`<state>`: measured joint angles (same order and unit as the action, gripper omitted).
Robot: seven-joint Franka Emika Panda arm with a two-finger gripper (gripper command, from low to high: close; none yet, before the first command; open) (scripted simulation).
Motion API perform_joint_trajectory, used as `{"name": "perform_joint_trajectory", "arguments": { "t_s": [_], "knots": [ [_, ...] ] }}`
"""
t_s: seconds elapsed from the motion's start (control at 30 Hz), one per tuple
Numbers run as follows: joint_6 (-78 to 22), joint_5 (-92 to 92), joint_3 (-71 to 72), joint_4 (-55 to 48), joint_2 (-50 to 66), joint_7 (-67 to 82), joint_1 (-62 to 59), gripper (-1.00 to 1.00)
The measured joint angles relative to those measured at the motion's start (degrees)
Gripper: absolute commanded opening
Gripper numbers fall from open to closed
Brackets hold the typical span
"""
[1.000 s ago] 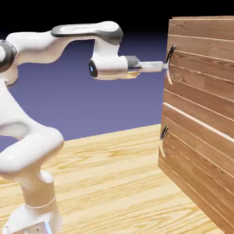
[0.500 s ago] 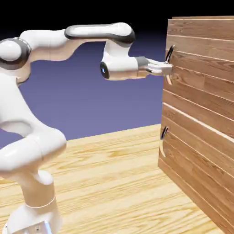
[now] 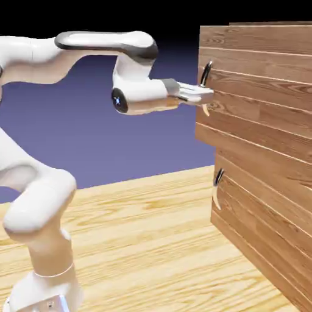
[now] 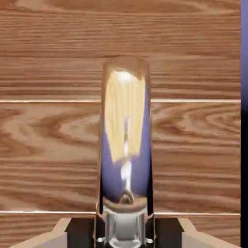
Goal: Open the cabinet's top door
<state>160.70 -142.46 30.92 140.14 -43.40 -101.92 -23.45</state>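
1. Since the earlier frame, top door (image 3: pixel 262 88) has come out toward the exterior view's left, with arm (image 3: pixel 39 198) and gripper (image 3: pixel 209 95) drawn back the same way.
2. Arm, far left: bent at the elbow, wrist held about level with the upper handle (image 3: pixel 207 74). Likely so the pull runs straight off the door face.
3. Gripper, right of the arm: pinching the upper handle, one finger on either side. Hand view shows the curved bar running between the tips, about centred. Good placement, I'd say: even squeeze, less chance of slipping off sideways.
4. Top door, right of the gripper: its left edge stands proud of the lower door (image 3: pixel 265 204), so it's partly open. Rest of cabinet (image 3: pixel 274 24) behind it. Can't tell hinge or slide from this.
5. Lower door, near right, under the top one: looks closed, lower handle (image 3: pixel 217 190) untouched. Not our job.
6. My read: mid-pull, a fair way left. Keep the grip, keep backing left, follow whatever path the door takes. Main risk is the smooth curved bar twisting out of the fingers.
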Motion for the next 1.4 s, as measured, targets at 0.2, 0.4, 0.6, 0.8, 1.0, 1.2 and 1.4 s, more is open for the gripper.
{"name": "perform_joint_trajectory", "arguments": {
  "t_s": [0.2,0.4,0.6,0.8,1.0,1.2,1.4],
  "knots": [
    [-4.2,14.7,-11.9,9.2,-7.5,-8.1,11.0,-1.00],
    [-8.5,29.9,-21.5,16.3,-15.6,-16.3,17.2,-1.00],
    [-14.8,44.7,-30.1,21.5,-23.4,-24.3,18.8,-1.00],
    [-24.6,59.4,-39.9,24.5,-29.9,-30.8,16.7,-1.00],
    [-37.4,73.7,-52.1,23.9,-32.8,-34.3,13.4,-1.00],
    [-50.2,85.6,-64.5,19.2,-31.3,-35.3,12.7,-1.00],
    [-63.3,95.7,-77.0,10.2,-27.4,-35.3,16.9,-1.00]
  ]
}}
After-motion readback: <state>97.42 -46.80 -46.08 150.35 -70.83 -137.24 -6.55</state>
